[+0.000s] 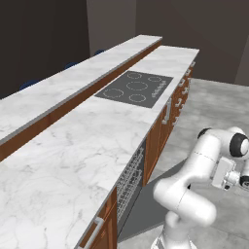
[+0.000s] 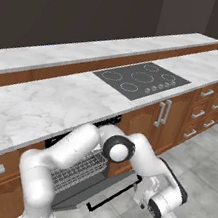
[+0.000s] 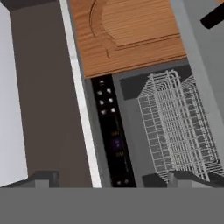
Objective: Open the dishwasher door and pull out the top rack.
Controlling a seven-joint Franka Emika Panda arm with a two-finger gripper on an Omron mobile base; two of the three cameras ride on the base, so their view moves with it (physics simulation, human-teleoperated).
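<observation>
While 1 dishwasher door (image 2: 91,191) hangs open, 1 top rack (image 3: 181,127) shows; hand (image 3: 111,181) state can't tell.

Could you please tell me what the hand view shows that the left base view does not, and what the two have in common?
Hand view alone: the dishwasher's black control strip with its small buttons, and the carved brown cabinet front beside the opening. Left base view alone: the black cooktop on the marble counter, and the raised ledge behind it. Both: the top rack of thin wire and the dishwasher door dropped open.
</observation>
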